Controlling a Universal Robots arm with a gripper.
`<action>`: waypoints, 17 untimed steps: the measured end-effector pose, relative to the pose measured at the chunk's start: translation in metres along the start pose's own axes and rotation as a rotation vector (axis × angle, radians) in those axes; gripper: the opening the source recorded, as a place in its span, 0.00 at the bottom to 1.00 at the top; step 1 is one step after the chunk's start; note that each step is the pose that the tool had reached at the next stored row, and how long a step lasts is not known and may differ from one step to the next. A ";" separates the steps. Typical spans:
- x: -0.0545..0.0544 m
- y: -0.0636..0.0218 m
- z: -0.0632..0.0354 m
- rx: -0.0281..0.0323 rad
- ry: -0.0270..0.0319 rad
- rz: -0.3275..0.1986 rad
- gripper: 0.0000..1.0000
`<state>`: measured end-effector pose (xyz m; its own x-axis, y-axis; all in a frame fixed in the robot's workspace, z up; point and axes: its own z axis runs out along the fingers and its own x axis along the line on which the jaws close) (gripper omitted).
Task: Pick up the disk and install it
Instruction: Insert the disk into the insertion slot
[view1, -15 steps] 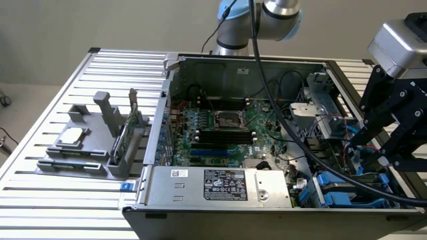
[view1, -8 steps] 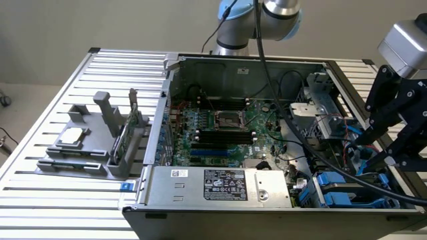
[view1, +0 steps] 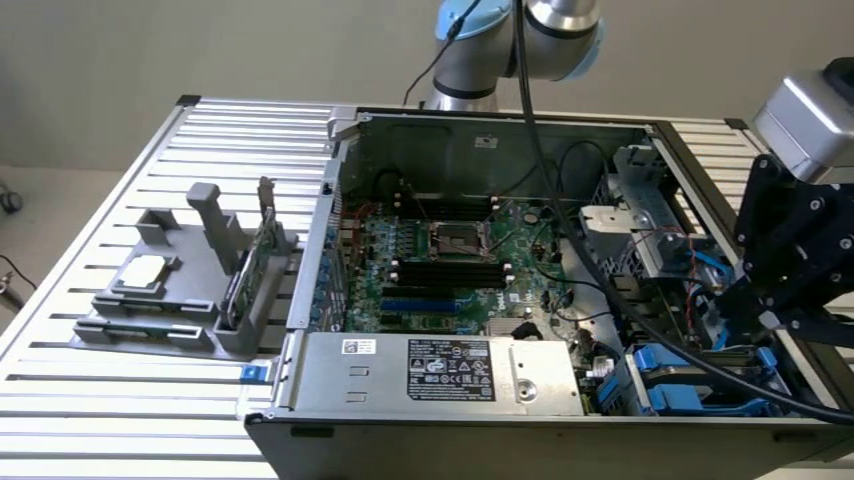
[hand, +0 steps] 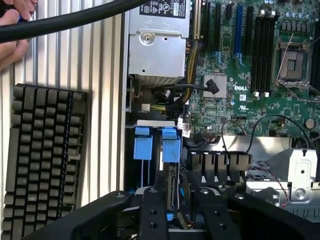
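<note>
My gripper (view1: 763, 322) hangs low over the drive bay at the front corner of the open computer case (view1: 334, 230), on the exterior view's right. In the wrist view the black gripper (hand: 182, 216) straddles a thin strip (hand: 173, 187) standing edge-on in the bay, with bits of blue plastic beside it. I cannot tell whether that strip is the disk; no silver face or white label shows. Two blue carrier tabs (hand: 142, 142) stick up from the bay just ahead of the gripper, and blue carriers (view1: 674, 378) show in the same corner.
The motherboard (view1: 454, 260) and the grey power supply (view1: 441, 370) fill the case floor. A grey fixture (view1: 174, 295) with a small silver chip (view1: 144, 272) stands on the slatted table. A keyboard (hand: 42, 160), a person's hand (hand: 12, 30) and a black cable (hand: 75, 17) lie outside the case.
</note>
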<state>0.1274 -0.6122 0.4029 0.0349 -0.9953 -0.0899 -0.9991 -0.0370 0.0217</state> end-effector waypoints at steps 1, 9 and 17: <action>0.000 -0.0007 0.0019 -0.0001 0.0001 -0.002 0.20; 0.002 -0.0070 0.0163 -0.0017 0.0005 -0.021 0.11; 0.003 -0.0114 0.0306 -0.0041 0.0012 -0.047 0.11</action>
<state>0.1382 -0.6118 0.3719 0.0821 -0.9926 -0.0898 -0.9962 -0.0844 0.0215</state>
